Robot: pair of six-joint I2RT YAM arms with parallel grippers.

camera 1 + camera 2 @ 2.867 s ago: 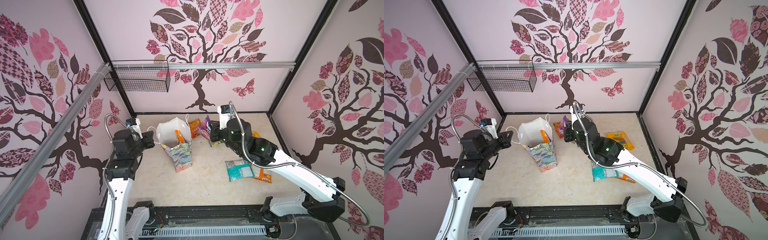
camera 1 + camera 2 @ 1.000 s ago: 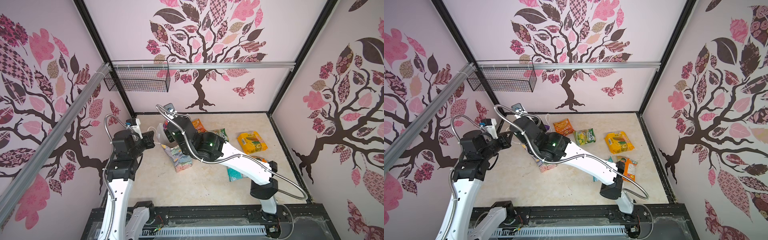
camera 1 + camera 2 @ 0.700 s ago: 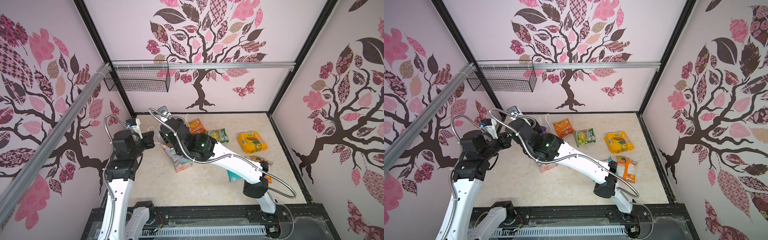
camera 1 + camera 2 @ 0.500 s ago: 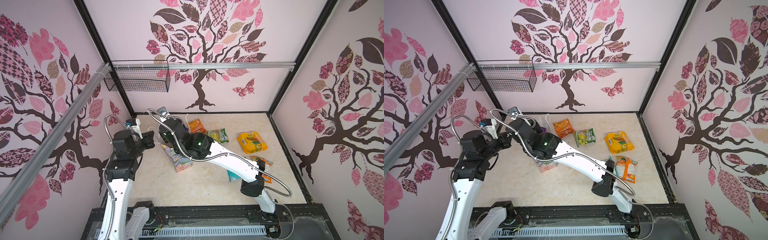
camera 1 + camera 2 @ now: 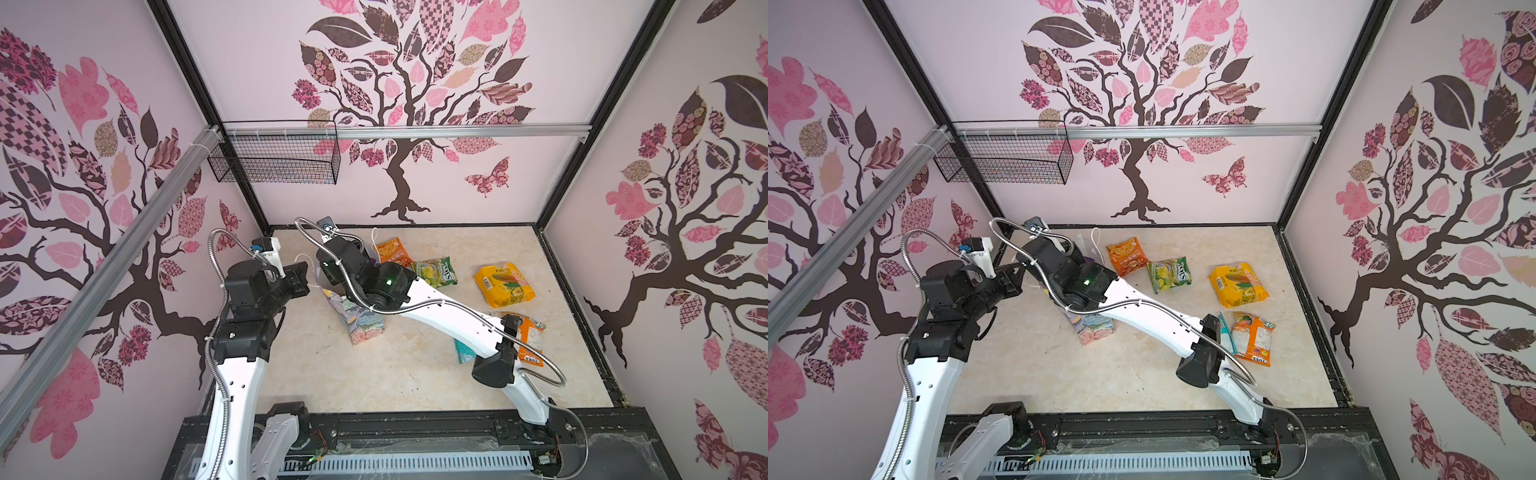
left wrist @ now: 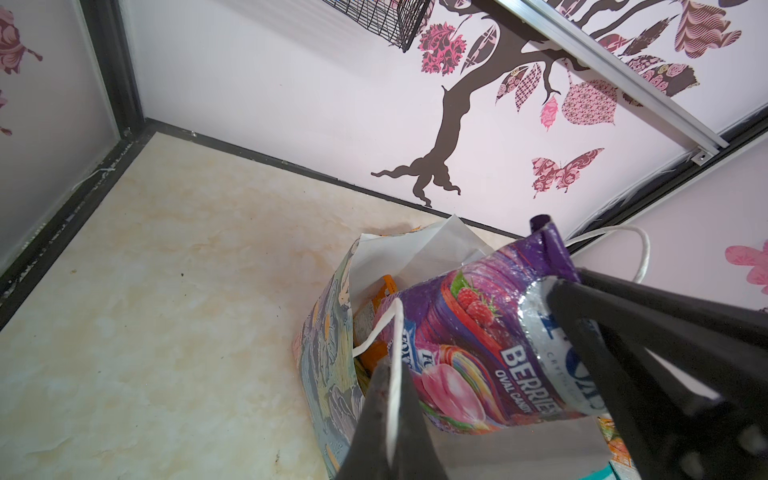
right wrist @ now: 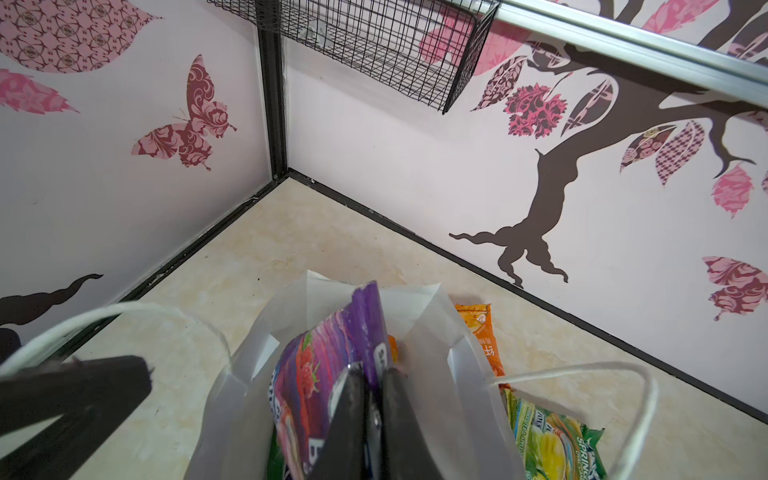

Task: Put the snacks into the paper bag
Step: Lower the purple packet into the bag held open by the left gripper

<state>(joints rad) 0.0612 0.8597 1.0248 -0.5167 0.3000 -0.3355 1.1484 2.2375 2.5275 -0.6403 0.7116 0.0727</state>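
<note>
- our right gripper [image 7: 368, 376] is pinched tight on the purple packet [image 7: 320, 353], which hangs partly inside the bag [image 7: 241, 395] mouth.
- our left gripper [image 6: 390, 374] is closed on the bag's cord handle [image 6: 398, 328].

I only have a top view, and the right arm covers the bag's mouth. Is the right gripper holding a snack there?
Observer: Yes. In the right wrist view the right gripper is shut on a purple berry packet, whose lower end is in the mouth of the paper bag, with the rest above the rim.
Operator: And what is the left gripper doing with the bag?
Observer: In the left wrist view the left gripper is shut on the white cord handle, on the bag's near side.
</note>
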